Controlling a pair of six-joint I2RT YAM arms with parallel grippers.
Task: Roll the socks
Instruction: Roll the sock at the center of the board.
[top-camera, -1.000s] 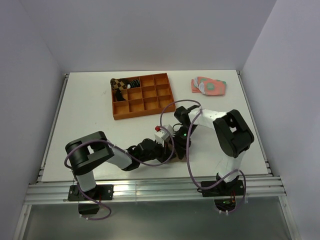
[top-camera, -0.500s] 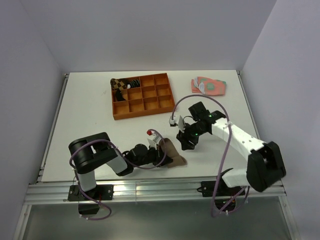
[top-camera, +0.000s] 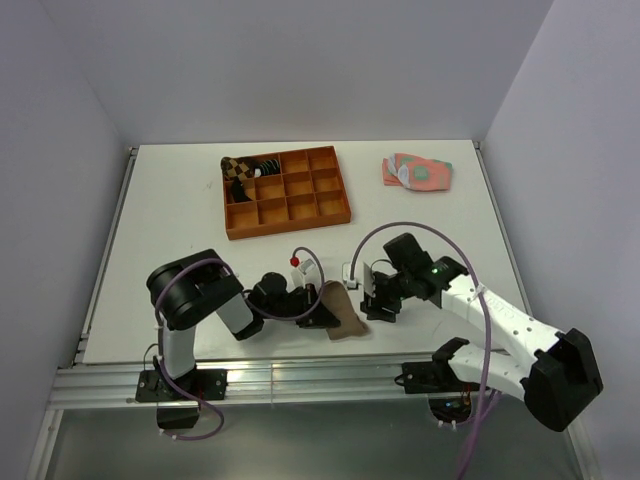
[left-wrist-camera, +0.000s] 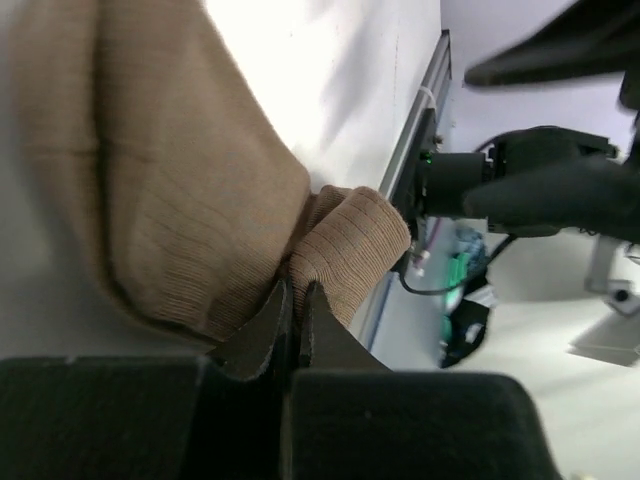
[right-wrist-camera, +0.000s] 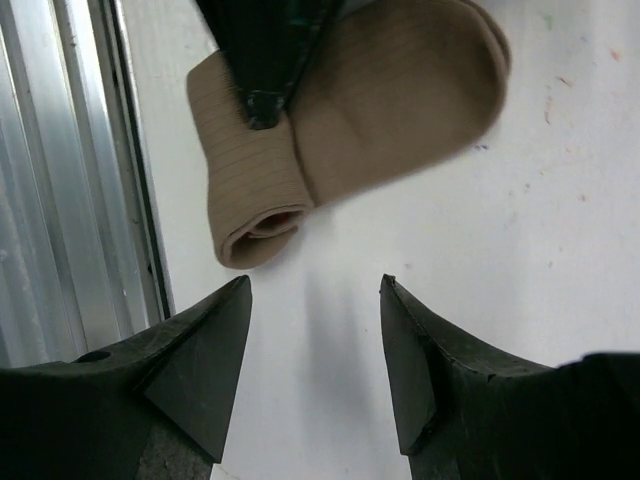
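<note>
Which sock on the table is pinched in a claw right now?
The tan sock at the near edge, pinched by the left claw; the pink-green pair and checkered roll lie untouched.

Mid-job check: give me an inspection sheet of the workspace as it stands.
Surface: white table, no spills seen.
Job's things: tan sock partly folded near the front edge; black striped sock in the orange tray.
Clutter: checkered rolled sock in the tray's back-left corner; pink-and-green socks flat, back right.
Grippers: left gripper shut on the tan sock; right gripper open, empty, beside it.
Cables: purple cables loop over both arms.
Surroundings: plain walls; aluminium rail at the near edge.
</note>
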